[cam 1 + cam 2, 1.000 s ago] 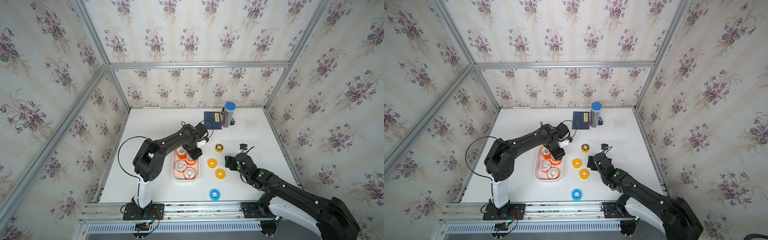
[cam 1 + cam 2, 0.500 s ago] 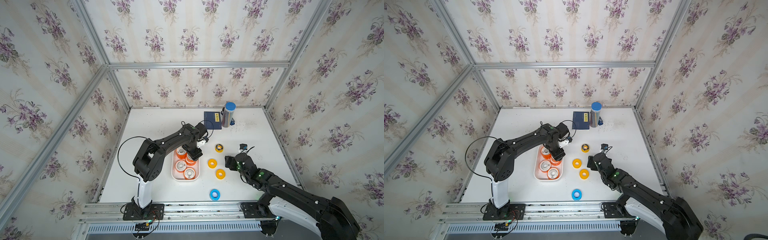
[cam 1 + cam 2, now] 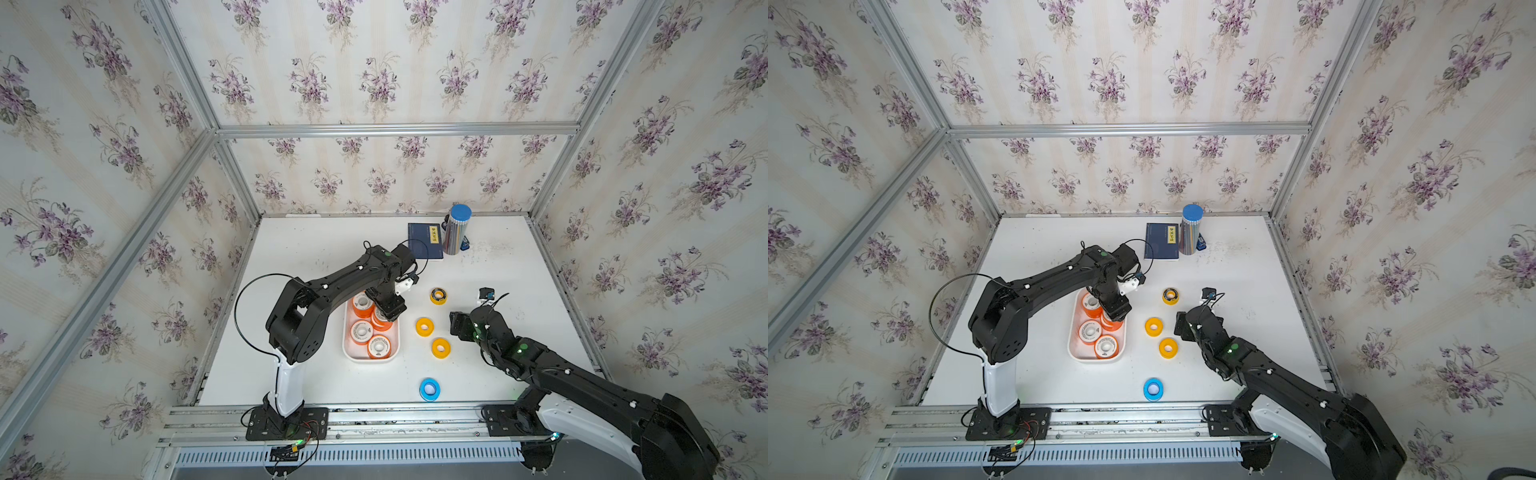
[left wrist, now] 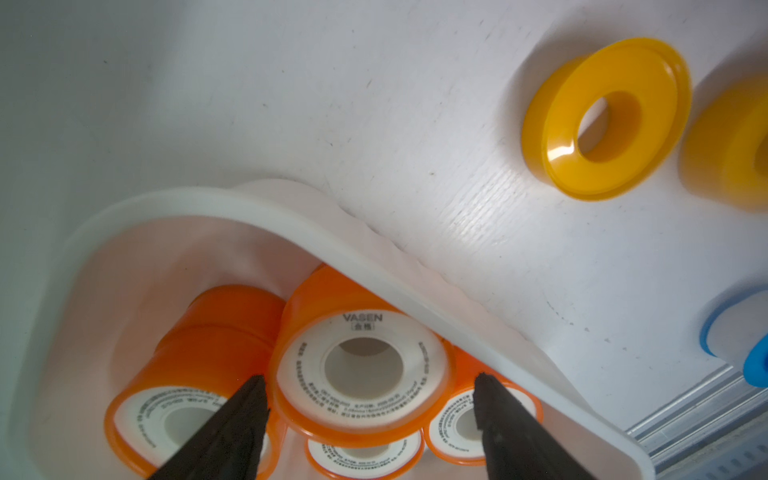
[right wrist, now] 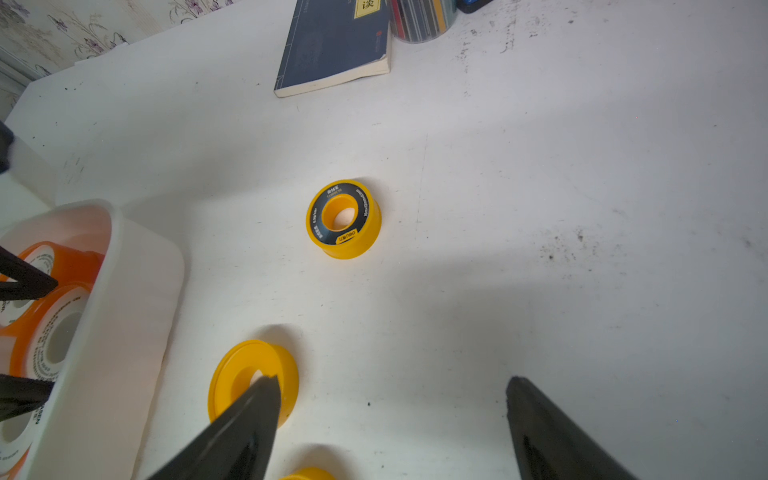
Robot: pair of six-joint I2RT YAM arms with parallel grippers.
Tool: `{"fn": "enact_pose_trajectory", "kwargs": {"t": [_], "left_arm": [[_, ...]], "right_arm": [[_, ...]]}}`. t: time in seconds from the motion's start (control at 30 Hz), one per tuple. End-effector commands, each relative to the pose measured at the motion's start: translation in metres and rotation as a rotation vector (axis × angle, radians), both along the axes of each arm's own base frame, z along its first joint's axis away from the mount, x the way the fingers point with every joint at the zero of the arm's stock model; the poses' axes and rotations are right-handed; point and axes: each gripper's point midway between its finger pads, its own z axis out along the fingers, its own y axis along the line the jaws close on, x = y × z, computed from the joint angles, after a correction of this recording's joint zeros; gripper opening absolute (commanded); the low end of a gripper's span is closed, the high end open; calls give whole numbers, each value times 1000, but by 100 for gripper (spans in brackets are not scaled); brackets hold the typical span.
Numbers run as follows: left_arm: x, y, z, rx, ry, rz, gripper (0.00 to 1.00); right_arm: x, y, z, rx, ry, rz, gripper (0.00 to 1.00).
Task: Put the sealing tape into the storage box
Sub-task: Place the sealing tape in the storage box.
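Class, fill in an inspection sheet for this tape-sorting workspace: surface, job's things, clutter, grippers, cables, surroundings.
Surface: white table, with dark specks towards the far right corner.
Job's things: storage box holds orange spools, some stacked. Three yellow spools and one blue spool lie outside it on the table.
Clutter: dark blue booklet and blue-capped cylinder at the far edge.
Grippers: left gripper open, astride an orange spool in the box. Right gripper open and empty, near the yellow spools.
Cables: black loop off the left arm, clear of the spools.
Surroundings: floral wallpaper walls, aluminium frame.
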Motion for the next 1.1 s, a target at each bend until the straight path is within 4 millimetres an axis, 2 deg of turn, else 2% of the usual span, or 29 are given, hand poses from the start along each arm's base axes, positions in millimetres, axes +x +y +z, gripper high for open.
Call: {"fn": "enact_pose_trajectory", "kwargs": {"t": [0.0, 0.27, 0.5, 0.83, 1.07], "left_arm": [[-1, -2, -2, -4, 19, -17, 78], [1, -11, -12, -9, 46, -38, 79], [-5, -6, -21, 10, 67, -42, 78], [-6, 2, -12, 32, 46, -34, 73], [-9, 6, -15, 50, 52, -26, 73]], "right_arm": [[3, 3, 6, 14, -16, -3, 89], [3, 3, 5, 12, -14, -2, 89], [4, 3, 5, 11, -12, -2, 89], [4, 3, 4, 10, -7, -2, 89], [4, 3, 4, 8, -8, -2, 89]]}}
